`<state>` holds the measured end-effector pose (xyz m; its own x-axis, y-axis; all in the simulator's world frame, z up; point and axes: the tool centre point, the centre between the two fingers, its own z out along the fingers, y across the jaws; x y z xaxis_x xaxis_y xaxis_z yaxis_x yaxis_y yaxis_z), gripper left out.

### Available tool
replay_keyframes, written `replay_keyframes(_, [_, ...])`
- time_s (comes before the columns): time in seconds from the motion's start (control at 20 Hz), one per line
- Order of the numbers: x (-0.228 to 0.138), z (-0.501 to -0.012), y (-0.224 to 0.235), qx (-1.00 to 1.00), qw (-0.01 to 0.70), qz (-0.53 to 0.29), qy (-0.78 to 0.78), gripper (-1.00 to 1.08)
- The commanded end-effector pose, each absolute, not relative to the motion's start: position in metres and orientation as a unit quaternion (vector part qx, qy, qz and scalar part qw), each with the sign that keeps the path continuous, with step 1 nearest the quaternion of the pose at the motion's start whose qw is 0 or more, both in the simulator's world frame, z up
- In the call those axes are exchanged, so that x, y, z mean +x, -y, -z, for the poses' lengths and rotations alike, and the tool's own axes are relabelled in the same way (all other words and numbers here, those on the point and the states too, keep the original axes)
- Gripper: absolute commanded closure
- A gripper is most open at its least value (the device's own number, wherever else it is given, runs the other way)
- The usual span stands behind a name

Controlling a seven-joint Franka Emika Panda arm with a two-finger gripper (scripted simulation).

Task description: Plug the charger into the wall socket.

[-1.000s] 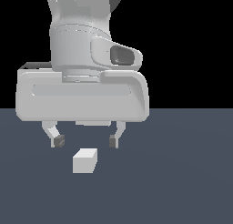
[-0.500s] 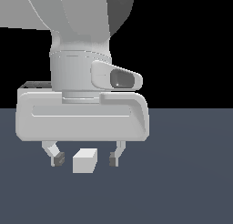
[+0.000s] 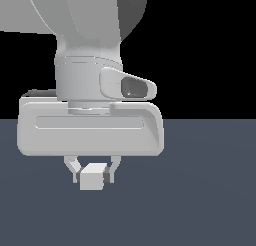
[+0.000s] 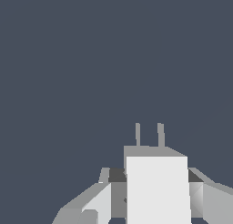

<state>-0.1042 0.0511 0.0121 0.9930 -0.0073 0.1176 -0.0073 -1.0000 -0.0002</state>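
Charger (image 3: 92, 178): small whitish block low in the exterior view, sitting between the two fingers, on or just above the dark floor (image 3: 200, 200); which of the two I cannot tell. In the wrist view its pale face (image 4: 157, 189) fills the lower middle, and two thin prongs (image 4: 149, 134) stick out from its far end.

Gripper (image 3: 92, 176): jaws narrow, closed onto the charger, one finger against each side of the block. Dark pads (image 4: 117, 175) show tight against the block in the wrist view.

Arm: the broad grey hand body (image 3: 90, 135) hangs directly over the charger, at 12 o'clock from it, and covers much of the upper exterior view.

Edges: the floor meets black background along a straight horizon about halfway up the exterior view. No floor border is visible toward 3, 6 or 9 o'clock.

Open room: bare floor spreads from the charger toward 3 o'clock and 6 o'clock in the exterior view; ahead of the prongs the wrist view shows only plain floor.

Socket: not seen in either view.

Change: a second ago the fingers hung above the block, spread wide. Half a second ago they had dropped to its level, still apart from it on both sides. Now they have come together on it. The charger sits at about the same spot.
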Motion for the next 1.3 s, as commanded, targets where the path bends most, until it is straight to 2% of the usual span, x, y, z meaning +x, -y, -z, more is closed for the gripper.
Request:
replay_keyframes(0.0, [-0.104, -0.012, -0.051, 0.998, 0.000, -0.059, 0.004, 1.08])
replay_keyframes(0.4, [-0.096, -0.026, -0.058, 0.998, 0.001, -0.059, 0.021, 1.08])
replay_keyframes(1.25, [-0.048, -0.097, -0.084, 0.993, 0.006, -0.059, 0.107, 1.08])
